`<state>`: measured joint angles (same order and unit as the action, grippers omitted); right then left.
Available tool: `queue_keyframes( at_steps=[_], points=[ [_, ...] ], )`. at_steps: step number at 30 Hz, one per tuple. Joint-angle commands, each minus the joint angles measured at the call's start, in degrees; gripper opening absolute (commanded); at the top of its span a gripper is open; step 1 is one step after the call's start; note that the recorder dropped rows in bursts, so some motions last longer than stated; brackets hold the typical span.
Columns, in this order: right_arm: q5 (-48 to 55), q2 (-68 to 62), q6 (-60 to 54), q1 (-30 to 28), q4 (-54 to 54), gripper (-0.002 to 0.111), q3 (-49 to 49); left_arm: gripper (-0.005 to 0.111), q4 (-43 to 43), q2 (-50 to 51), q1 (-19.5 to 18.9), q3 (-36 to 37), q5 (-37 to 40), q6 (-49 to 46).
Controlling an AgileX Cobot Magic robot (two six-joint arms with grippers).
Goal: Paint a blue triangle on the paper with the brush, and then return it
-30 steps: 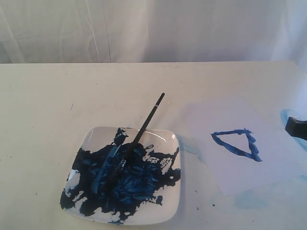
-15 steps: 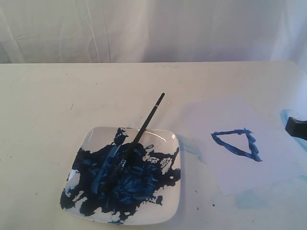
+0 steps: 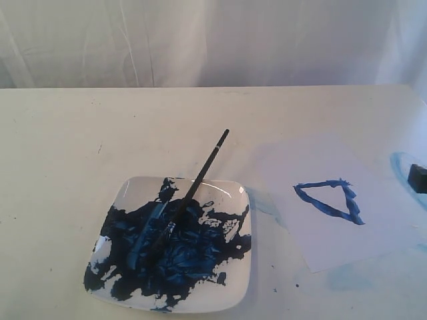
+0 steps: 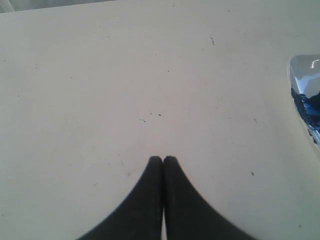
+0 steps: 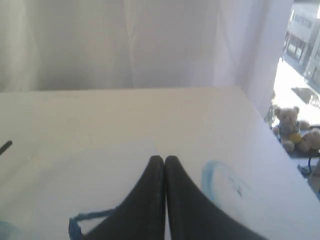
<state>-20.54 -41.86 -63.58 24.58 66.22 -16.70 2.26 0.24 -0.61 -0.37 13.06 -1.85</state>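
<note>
the brush (image 3: 193,190) is laid slantwise, its long axis running from lower left to upper right of the exterior view. the bristle end is pointed to the lower left and is sunk in the paint (image 3: 183,260); the handle end is pointed to the upper right and is carried past the plate's (image 3: 137,188) upper rim, above the table (image 3: 67,133). the silver ferrule is seen near the plate's middle. the plate, square and glossy, is placed at the lower centre of the frame, and most of its floor is covered by dark blue paint, with white patches left near the rim. nothing but paint and brush is held in it. the paper (image 3: 320,163) is laid flat to the right of the plate, just beside it, turned at a slant to the table edge. the triangle (image 3: 330,200) is painted near the paper's middle, in thick uneven strokes. a pale blue smear (image 3: 399,163) is seen on the table past the paper's right edge, and a black part of the right arm (image 3: 417,178) is shown there at the frame's right edge. the left gripper (image 4: 162,159) is pressed together with nothing between its fingers, over bare table beside the plate. the right gripper (image 5: 164,159) is likewise pressed together and empty, above the paper.
</note>
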Motion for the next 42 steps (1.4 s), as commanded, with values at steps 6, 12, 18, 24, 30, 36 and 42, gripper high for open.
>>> queue_keyframes(
  at_steps=[6,12,18,24,30,36,42],
  points=[
    [-3.3,26.2,-3.8,0.0,0.4,0.000,0.2,0.000,0.7,-0.2,-0.1,0.4,0.0,0.5],
    [0.0,38.7,19.4,0.0,10.2,0.000,0.2,0.000,0.7,-0.2,-0.1,0.4,0.0,0.5],
    [7.4,41.9,53.6,0.0,15.3,0.000,0.2,0.000,0.7,-0.2,-0.1,0.4,0.0,0.5],
    [11.7,41.9,63.1,0.0,18.6,0.000,0.2,0.000,0.7,-0.2,-0.1,0.4,0.0,0.3],
    [7.6,41.9,43.6,0.0,30.1,0.000,3.0,0.000,0.7,-0.2,-0.1,0.4,0.0,0.3],
    [9.9,41.9,46.3,0.0,30.3,0.000,2.5,0.000,0.7,-0.2,-0.1,0.4,0.0,0.3],
    [7.5,41.9,54.7,0.0,15.9,0.000,3.8,0.000,0.7,-0.2,-0.1,0.4,0.0,0.3]
  ],
)
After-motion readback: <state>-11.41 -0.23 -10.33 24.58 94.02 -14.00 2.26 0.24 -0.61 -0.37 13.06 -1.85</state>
